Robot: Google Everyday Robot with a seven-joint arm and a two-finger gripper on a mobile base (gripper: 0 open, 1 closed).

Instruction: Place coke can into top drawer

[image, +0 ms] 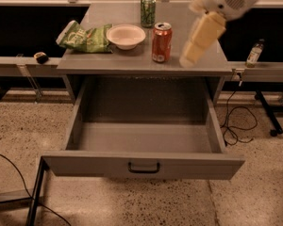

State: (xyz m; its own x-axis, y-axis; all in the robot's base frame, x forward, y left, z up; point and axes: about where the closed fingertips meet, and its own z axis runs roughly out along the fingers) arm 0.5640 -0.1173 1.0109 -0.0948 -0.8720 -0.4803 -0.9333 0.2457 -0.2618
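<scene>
The coke can (161, 42) stands upright on the grey cabinet top (132, 60), right of a white bowl. The top drawer (144, 165) is pulled fully open below it, with a dark handle (144, 167) at the centre of its front panel and nothing inside. My gripper (188, 59) hangs from the white arm at the upper right, over the right part of the cabinet top, a short way right of the coke can and apart from it.
A green can (147, 11) stands at the back of the top. A white bowl (126, 36) and a green chip bag (84, 37) lie to the left. A small bottle (254, 53) stands on the right ledge. Cables (236, 121) lie on the floor at right.
</scene>
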